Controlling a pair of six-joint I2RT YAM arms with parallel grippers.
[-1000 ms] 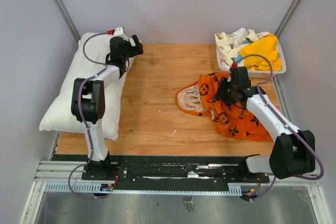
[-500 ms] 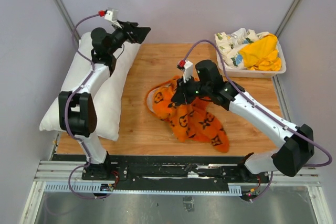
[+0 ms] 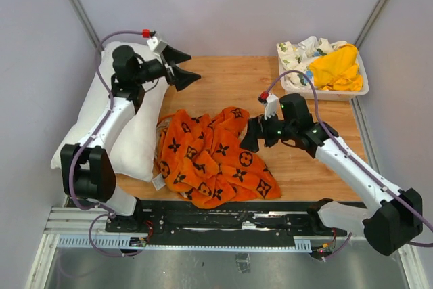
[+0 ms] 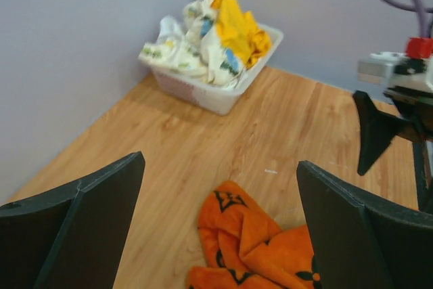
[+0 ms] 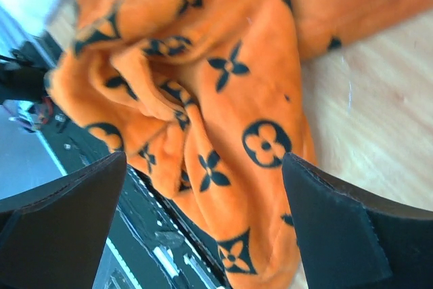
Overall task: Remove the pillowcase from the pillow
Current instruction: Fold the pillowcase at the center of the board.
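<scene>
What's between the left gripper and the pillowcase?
Nothing but bare table, in the top view: the left gripper hangs open beyond the far edge of the pillowcase. The left wrist view shows the same.

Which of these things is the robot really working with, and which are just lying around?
For the job: the bright orange fabric pillowcase with black flower prints, crumpled in a heap; the plump plain white pillow at the left edge.
Just lying about: the white plastic basket in the far right corner; the plain yellow cloth and the white floral-print cloth inside it.
</scene>
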